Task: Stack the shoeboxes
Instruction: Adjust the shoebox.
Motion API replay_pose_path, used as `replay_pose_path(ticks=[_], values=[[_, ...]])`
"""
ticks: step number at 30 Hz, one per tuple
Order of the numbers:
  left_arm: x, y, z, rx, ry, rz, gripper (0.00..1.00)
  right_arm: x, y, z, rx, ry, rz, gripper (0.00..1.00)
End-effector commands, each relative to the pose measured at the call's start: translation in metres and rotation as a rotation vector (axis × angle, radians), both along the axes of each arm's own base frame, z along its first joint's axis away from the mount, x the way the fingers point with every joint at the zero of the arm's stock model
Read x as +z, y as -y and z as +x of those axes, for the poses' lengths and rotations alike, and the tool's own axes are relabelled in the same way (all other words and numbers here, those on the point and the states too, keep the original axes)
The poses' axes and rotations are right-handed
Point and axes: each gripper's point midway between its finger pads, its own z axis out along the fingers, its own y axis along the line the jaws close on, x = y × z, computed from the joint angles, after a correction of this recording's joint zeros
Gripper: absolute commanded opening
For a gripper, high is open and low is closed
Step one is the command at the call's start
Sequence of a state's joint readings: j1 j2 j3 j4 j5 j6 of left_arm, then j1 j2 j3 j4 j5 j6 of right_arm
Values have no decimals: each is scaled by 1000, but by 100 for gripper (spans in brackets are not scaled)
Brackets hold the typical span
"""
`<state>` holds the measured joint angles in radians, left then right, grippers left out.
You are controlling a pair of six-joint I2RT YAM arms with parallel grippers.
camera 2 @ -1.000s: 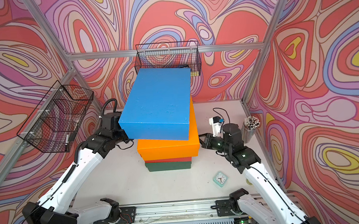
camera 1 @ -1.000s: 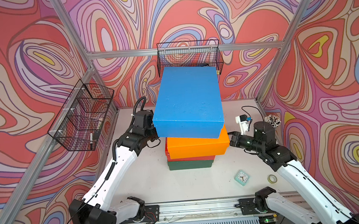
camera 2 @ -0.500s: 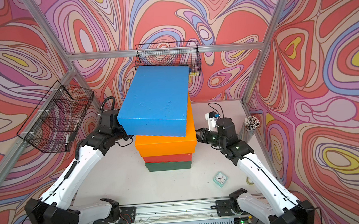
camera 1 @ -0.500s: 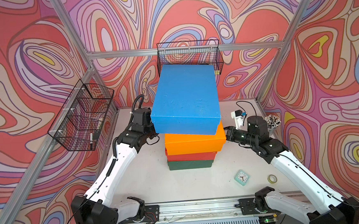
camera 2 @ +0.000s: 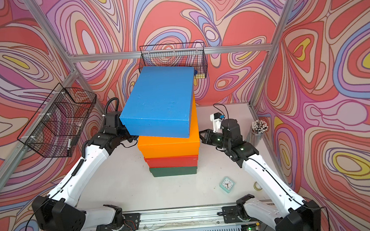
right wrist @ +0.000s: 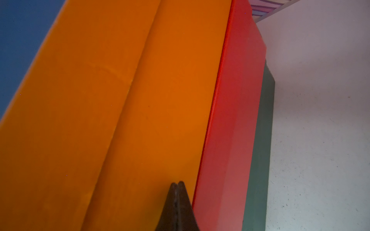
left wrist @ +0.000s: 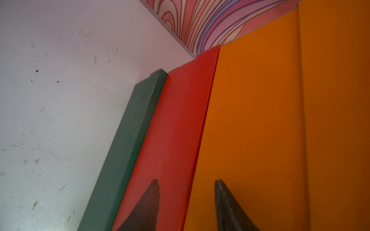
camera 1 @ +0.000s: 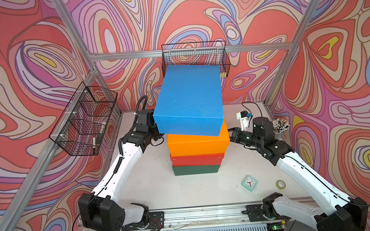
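Note:
Four shoeboxes stand piled mid-table in both top views: dark green [camera 1: 196,170] at the bottom, then red [camera 1: 196,160], then orange [camera 1: 198,143]. The blue one [camera 1: 189,100] lies on top, skewed and overhanging left and rearward. My left gripper [left wrist: 187,181] is tucked under that left overhang and hidden in the top views. In the left wrist view it is open, fingertips facing the red [left wrist: 180,130] and orange [left wrist: 260,120] sides, with nothing between them. My right gripper [camera 1: 230,132] is shut, with its tips [right wrist: 177,183] at the orange box's right side [right wrist: 140,100].
A mint-green clock [camera 1: 249,183] and a tape roll [camera 1: 280,184] lie front right. A cup of pencils [camera 1: 280,125] stands by the right wall behind my right arm. Wire baskets hang on the left wall [camera 1: 85,124] and the back wall [camera 1: 195,58].
My right gripper moved left and rearward to the orange box. The orange and blue boxes shifted left, and the orange one now sits more squarely over the red. The left arm drew back slightly.

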<state>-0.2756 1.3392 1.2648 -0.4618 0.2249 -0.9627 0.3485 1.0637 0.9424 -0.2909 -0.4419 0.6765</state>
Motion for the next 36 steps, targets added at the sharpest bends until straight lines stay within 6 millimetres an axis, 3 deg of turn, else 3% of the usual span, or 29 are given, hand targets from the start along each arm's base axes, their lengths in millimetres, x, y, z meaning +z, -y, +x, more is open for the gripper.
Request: replay_pose_path(ticks=[1, 10, 16, 21, 30, 36], values=[[17, 17, 7, -56, 38, -47, 47, 22, -15, -14, 82, 61, 57, 0], [12, 13, -1, -45, 28, -47, 49, 11, -8, -12, 49, 50, 6, 0], [11, -1, -13, -18, 25, -8, 68, 5, 3, -10, -2, 49, -46, 0], [0, -16, -22, 6, -2, 15, 71, -6, 13, -9, -47, 44, -103, 0], [-23, -48, -41, 74, -42, 86, 73, -37, 13, -4, -52, -17, -127, 0], [-69, -49, -51, 71, -119, 95, 34, -67, 21, -3, -97, -92, -180, 0]])
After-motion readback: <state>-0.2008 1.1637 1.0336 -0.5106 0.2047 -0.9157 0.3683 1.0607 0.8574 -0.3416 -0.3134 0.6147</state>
